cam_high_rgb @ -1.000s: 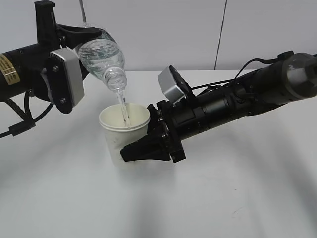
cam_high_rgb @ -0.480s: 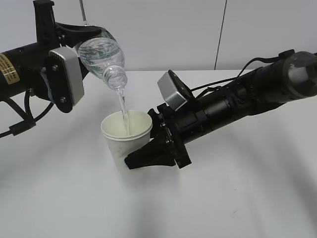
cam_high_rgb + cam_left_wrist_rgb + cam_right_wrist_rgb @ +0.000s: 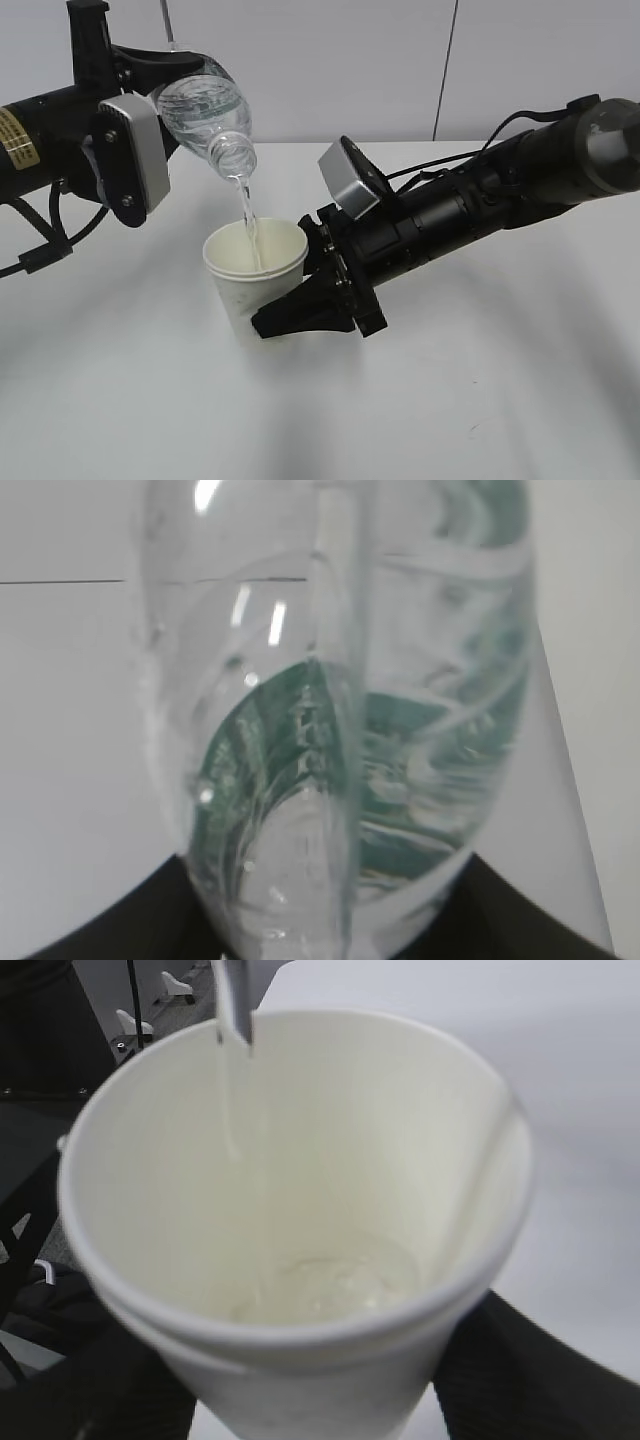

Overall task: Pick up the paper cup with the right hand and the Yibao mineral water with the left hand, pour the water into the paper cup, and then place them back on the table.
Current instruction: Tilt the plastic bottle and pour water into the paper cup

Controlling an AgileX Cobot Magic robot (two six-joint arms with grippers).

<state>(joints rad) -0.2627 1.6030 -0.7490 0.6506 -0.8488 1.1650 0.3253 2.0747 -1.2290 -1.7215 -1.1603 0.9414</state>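
My left gripper [image 3: 165, 65] is shut on the Yibao mineral water bottle [image 3: 208, 115], held high and tilted mouth-down. A thin stream of water runs from its mouth into the paper cup [image 3: 252, 275]. My right gripper [image 3: 300, 315] is shut on the cup and holds it upright under the bottle, just above the table [image 3: 450, 400]. In the left wrist view the clear bottle [image 3: 340, 730] with its green label fills the frame between black fingers. In the right wrist view the cup [image 3: 300, 1220] shows a little water at its bottom and the stream falling in at the top.
A grey wall with a dark vertical seam [image 3: 445, 70] stands behind the table's far edge. Both arms reach in from the sides over the white tabletop.
The stream keeps falling into the cup. The right gripper has shifted the cup slightly down and right since one second ago; the bottle has hardly moved.
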